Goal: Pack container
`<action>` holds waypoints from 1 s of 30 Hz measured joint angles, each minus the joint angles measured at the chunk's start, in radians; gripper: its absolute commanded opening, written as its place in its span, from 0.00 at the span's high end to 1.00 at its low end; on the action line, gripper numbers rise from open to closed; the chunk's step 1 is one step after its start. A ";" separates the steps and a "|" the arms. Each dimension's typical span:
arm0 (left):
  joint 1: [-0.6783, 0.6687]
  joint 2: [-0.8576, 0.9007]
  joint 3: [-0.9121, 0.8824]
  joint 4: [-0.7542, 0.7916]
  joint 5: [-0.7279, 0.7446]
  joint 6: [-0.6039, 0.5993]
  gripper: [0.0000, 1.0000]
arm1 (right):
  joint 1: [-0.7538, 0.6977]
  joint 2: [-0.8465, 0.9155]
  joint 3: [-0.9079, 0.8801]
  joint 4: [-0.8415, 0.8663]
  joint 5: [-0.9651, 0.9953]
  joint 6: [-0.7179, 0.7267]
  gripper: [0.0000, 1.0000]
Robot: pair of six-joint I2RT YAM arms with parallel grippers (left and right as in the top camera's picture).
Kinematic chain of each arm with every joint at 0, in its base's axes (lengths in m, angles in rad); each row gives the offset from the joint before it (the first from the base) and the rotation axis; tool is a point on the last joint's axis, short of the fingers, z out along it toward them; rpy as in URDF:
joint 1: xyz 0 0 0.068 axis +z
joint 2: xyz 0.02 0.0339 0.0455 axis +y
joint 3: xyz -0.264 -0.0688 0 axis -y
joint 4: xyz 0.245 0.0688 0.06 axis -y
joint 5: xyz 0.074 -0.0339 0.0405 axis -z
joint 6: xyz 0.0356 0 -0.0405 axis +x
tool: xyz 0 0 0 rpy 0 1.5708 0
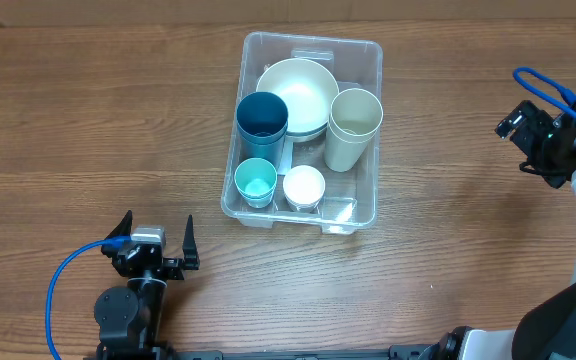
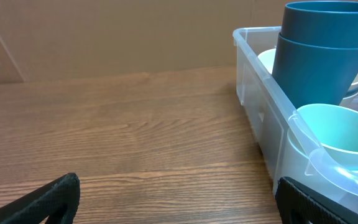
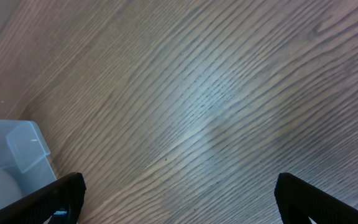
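Overhead, the left fingers point(image 1: 190, 245) stood spread wide apart with only bare table point(image 1: 88, 120) between them. In the left wrist view the same two dark tips point(image 2: 48, 202) sat at the lower corners, nothing pinched, wood grain filling the gap. The right fingers point(image 3: 316, 199) were likewise spread wide and held nothing, with only table showing between and beyond them.

The container point(image 1: 353, 190) rested on the table ahead of the left fingers and off to their right, apart from them. From the left wrist its clear side wall point(image 2: 260, 106) ran away along the right edge of the view. For the right fingers, one rounded corner of it point(image 3: 17, 149) showed just past the left-hand tip, low in that view; tip and corner did not touch.

Inside the container were more than five pieces, some stacked in one another. A white bowl point(image 1: 298, 90) filled the end farthest from the left fingers. A dark blue cup point(image 1: 261, 115) stood against the bowl on the side facing those fingers, and a cream cup point(image 1: 355, 125) stood on the bowl's other side. Nearer the left fingers, a small teal cup point(image 1: 256, 180) and a small white cup point(image 1: 304, 185) stood side by side, the teal one closer to them.
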 measured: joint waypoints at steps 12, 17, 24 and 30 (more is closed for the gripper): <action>0.000 0.000 0.000 0.000 0.000 0.000 0.00 | 0.259 -0.421 0.000 -0.004 0.027 0.000 0.00; 0.000 0.000 0.000 0.000 0.000 0.000 0.00 | 0.340 -0.561 -0.004 -0.004 0.079 -0.007 0.00; 0.000 0.000 0.000 0.001 0.000 0.000 0.00 | 0.345 -0.805 -0.237 0.077 0.111 -0.041 0.00; 0.000 0.000 -0.001 0.001 0.000 0.000 0.00 | 0.345 -1.058 -0.595 0.196 0.113 -0.053 0.00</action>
